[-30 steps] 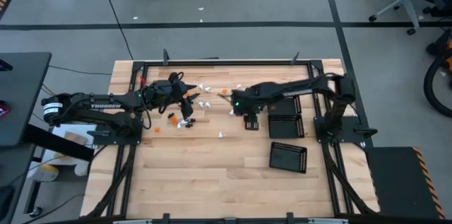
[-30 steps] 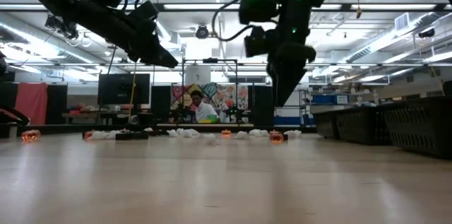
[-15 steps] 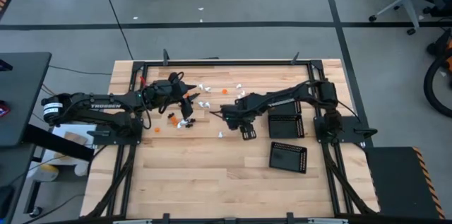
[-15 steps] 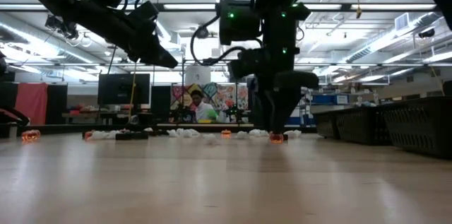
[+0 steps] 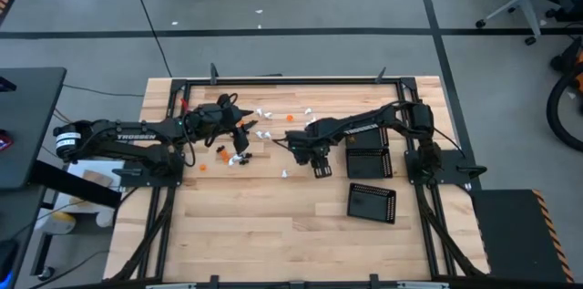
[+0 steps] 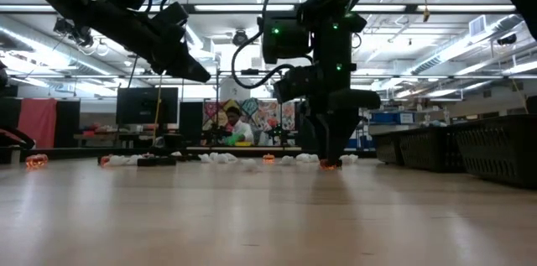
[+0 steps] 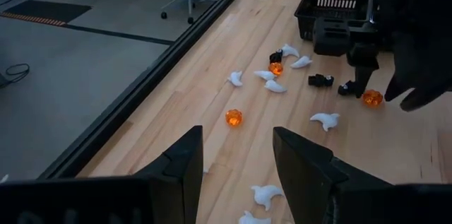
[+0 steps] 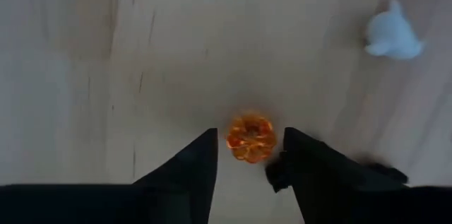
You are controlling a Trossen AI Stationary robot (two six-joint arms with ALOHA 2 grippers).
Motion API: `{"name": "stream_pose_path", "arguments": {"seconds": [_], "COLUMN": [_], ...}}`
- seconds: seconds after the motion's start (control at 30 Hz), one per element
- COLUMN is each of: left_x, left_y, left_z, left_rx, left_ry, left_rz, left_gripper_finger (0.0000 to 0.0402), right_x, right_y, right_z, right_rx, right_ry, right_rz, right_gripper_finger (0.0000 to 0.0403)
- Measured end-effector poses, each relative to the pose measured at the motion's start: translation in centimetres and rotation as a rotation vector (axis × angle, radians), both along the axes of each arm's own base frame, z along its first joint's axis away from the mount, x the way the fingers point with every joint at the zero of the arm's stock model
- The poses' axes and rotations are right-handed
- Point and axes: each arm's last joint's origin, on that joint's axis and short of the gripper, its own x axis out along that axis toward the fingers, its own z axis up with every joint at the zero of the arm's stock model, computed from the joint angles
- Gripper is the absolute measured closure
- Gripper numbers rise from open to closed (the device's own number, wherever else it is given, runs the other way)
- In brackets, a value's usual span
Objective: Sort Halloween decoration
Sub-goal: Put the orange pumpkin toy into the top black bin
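The right gripper (image 8: 248,155) straddles 1 orange pumpkin piece (image 8: 251,138) on the table (image 5: 273,225), jaws apart. Next, probably close and lift. The left gripper (image 7: 236,155) hovers open.

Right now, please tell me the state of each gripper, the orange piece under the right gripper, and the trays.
Right gripper: open, fingers either side of the orange pumpkin piece.
Orange pumpkin piece: lying on the table, not gripped.
Left gripper: open, empty, above the table.
Black trays: on the table, empty.
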Motion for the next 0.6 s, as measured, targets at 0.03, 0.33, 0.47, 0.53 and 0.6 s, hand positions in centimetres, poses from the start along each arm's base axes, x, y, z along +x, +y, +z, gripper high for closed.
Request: {"name": "stream_pose_path", "arguments": {"seconds": [0.03, 0.33, 0.47, 0.53, 0.6], "left_x": [0.0, -0.02, -0.02, -0.02, -0.02], "left_y": [0.0, 0.0, -0.01, -0.01, 0.0], "left_z": [0.0, -0.04, -0.04, -0.04, -0.04], "left_rx": [0.0, -0.002, -0.002, -0.002, -0.002], "left_ry": [0.0, 0.004, 0.005, 0.005, 0.005], "left_rz": [0.0, 0.0, 0.0, 0.0, 0.0], "left_gripper_finger": [0.0244, 0.0244, 0.0244, 0.0244, 0.0244], "right_x": [-0.09, -0.5, -0.5, -0.5, -0.48], "right_y": [0.03, 0.09, 0.08, 0.08, 0.08], "right_z": [-0.18, -0.95, -0.98, -1.02, -1.06], "right_rx": [0.007, 0.013, 0.012, 0.012, 0.012], "right_ry": [0.002, -0.018, -0.018, -0.017, -0.018], "right_rz": [0.001, 0.003, 0.006, 0.006, 0.006], "right_gripper_finger": [0.0238, 0.0273, 0.0305, 0.0311, 0.0311]}}
